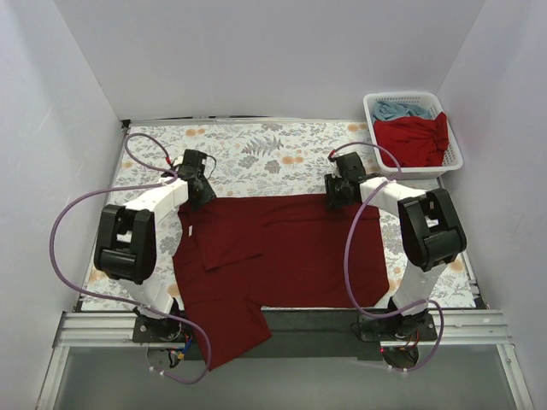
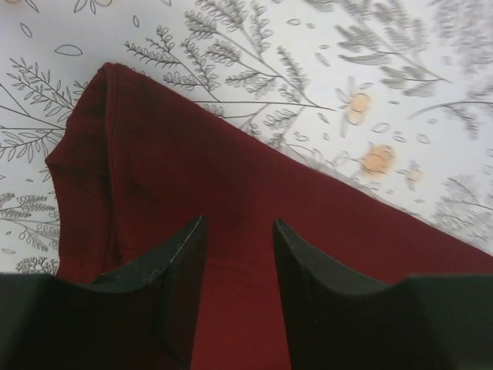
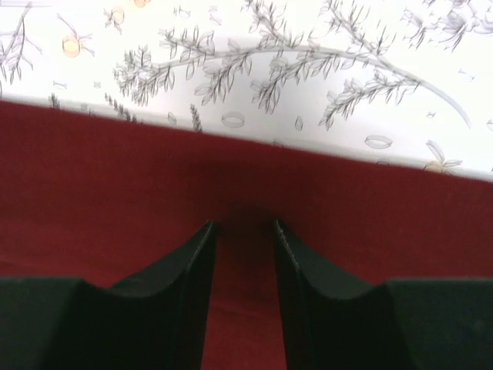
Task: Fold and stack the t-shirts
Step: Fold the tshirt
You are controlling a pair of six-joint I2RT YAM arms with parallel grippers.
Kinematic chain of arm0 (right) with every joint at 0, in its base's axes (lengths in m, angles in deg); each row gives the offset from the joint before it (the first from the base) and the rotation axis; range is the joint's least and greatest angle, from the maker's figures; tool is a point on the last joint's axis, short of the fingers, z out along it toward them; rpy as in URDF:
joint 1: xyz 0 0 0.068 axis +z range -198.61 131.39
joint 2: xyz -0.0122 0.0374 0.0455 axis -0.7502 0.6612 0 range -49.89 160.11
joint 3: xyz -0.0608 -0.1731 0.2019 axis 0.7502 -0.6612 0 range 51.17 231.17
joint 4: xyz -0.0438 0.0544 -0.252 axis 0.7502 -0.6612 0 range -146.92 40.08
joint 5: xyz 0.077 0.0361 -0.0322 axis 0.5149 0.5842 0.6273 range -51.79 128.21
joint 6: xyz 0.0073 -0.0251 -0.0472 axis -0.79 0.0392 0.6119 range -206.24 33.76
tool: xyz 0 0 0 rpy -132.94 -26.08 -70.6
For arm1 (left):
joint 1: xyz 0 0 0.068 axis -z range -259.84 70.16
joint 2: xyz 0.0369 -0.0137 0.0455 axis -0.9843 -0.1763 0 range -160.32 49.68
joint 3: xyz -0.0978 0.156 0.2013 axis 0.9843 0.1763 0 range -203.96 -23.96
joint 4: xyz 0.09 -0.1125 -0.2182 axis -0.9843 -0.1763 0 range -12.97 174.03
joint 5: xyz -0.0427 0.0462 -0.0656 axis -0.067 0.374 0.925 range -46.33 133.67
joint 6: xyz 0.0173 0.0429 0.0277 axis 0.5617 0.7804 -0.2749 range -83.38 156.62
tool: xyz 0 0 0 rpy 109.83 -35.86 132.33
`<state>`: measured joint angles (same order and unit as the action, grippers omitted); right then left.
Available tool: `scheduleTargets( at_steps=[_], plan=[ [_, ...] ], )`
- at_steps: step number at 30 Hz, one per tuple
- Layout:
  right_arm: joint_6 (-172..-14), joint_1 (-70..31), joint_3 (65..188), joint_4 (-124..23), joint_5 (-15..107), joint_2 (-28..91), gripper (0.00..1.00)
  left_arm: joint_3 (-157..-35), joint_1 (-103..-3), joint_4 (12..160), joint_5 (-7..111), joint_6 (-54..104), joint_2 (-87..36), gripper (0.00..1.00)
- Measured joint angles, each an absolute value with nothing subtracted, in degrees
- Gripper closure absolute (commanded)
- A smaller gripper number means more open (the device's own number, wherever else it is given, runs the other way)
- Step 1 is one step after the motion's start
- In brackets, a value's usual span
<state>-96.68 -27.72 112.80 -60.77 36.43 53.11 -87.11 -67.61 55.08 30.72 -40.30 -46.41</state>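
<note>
You see plain white walls enclosing your floral-clothed surface on three sides, evenly lit, with aluminium rails along its near edge.

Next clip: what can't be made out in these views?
- Wrist views: whether the open left gripper or right gripper touches the maroon shirt; their own tips cover the contact.
- Top view: most of the blue shirt, under the red shirt in the basket.
- Left wrist view: tablecloth at right, blurred.
</note>
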Motion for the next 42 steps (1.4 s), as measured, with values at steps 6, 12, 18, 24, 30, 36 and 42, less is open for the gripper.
scheduleTargets(
  at_steps=[6,12,18,24,30,36,42],
  plan=[
    [-96.2,-27.7,118.2,-60.2,34.2,57.9,0.57,-91.5,-68.5,54.0,30.1,-41.3,-55.8,0.62],
    [-95.1,-29.2,127.4,-59.7,33.4,65.0,0.57,-103.5,-70.6,53.5,30.6,-41.8,-65.4,0.59],
    [-93.2,-31.3,138.3,-59.2,33.8,72.7,0.56,-118.1,-72.6,53.4,31.3,-41.6,-75.0,0.51],
    [-90.1,-32.2,142.2,-62.2,33.9,73.0,0.54,-120.1,-73.1,52.6,31.2,-40.5,-74.7,0.45],
    [-90.7,-32.5,130.9,-64.9,35.0,58.5,0.54,-106.5,-73.1,50.5,30.3,-40.2,-56.7,0.32],
    [-93.2,-32.4,114.6,-66.6,36.1,37.9,0.54,-87.4,-72.1,47.8,29.7,-41.8,-30.8,0.33],
    [-95.3,-32.4,100.8,-69.8,37.8,23.6,0.54,-72.8,-71.2,42.2,30.4,-45.3,-22.5,0.50]
  ],
)
